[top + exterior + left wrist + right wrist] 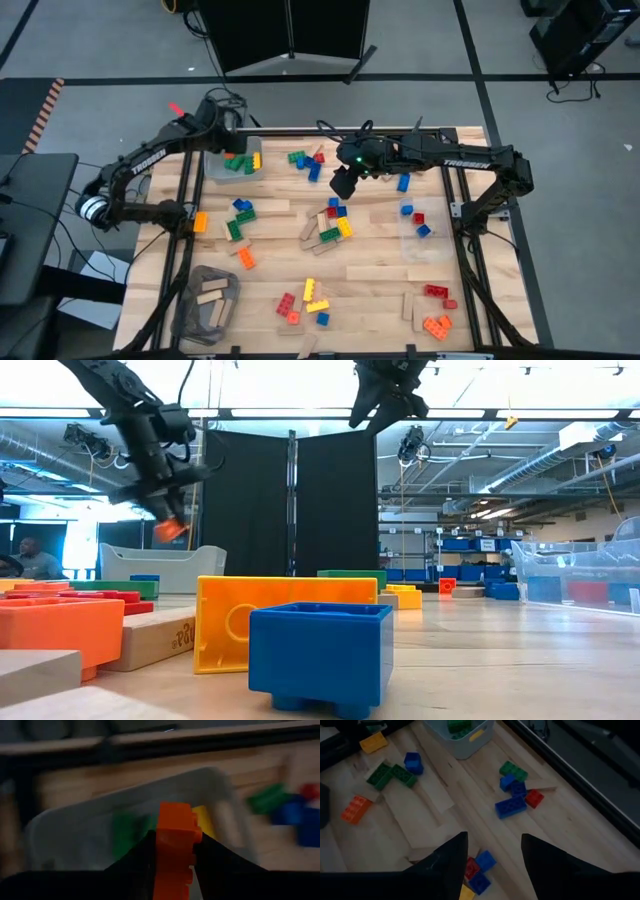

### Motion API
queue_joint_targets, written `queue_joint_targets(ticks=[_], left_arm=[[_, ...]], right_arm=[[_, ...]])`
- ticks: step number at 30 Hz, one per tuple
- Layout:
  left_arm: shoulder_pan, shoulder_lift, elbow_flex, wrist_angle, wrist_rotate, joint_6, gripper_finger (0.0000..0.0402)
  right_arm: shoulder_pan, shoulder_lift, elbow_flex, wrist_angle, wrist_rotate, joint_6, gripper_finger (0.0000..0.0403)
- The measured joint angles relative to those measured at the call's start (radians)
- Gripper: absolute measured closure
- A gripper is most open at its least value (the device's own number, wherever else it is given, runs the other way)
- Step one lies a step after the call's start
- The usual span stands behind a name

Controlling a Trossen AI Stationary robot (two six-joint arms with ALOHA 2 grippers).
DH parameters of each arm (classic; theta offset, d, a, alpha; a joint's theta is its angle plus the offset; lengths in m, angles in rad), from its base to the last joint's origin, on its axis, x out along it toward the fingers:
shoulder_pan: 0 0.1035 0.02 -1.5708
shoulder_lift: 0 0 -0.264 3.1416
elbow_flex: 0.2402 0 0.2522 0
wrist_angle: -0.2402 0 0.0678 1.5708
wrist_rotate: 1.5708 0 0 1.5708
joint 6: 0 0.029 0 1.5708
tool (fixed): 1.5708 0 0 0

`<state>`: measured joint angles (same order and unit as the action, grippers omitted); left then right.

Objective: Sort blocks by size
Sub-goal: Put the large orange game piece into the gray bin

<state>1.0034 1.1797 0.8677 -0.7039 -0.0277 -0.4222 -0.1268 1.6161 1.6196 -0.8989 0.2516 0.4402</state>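
My left gripper (228, 140) hangs over the clear bin (236, 164) at the table's far left and is shut on an orange studded brick (175, 827). In the low view that brick (168, 530) shows above the bin's rim (160, 567). Green and yellow bricks lie in the bin. My right gripper (343, 182) hovers open above the table's middle with nothing between its fingers (492, 845). Red, blue, green, yellow and orange bricks and tan wooden pieces lie scattered on the table below it. My left gripper pinches the orange brick by two opposite sides (159, 845) between its two fingers. The fingers slant down toward the bin. The brick's studded end sticks out past the fingertips, and the brick is lifted clear above the bin.
A second clear bin (420, 228) at the right holds red and blue bricks. A grey bin (205, 305) at the near left holds wooden pieces. Long wooden planks (380, 272) and brick clusters (335, 225) lie across the middle. A person sits beyond the table's left side (30, 555).
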Motion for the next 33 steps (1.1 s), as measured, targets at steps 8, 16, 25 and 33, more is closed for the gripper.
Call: queue_joint_targets(ticks=[8,16,25,33], left_arm=[[0.000,0.017,0.000,-0.086,-0.113,-0.077,0.0288],[-0.001,0.108,0.000,-0.103,-0.140,-0.087,0.0288],[-0.004,0.142,0.000,-0.098,-0.170,-0.087,0.0288],[-0.004,0.144,0.000,-0.076,-0.175,-0.083,0.0268]], right_arm=[[0.000,0.000,0.000,0.004,0.000,-0.026,0.0203],[0.003,0.000,0.000,0.005,0.000,-0.043,0.0206],[0.018,0.000,0.000,0.005,0.000,-0.051,0.0206],[0.024,0.000,0.000,0.005,-0.001,-0.058,0.0208]])
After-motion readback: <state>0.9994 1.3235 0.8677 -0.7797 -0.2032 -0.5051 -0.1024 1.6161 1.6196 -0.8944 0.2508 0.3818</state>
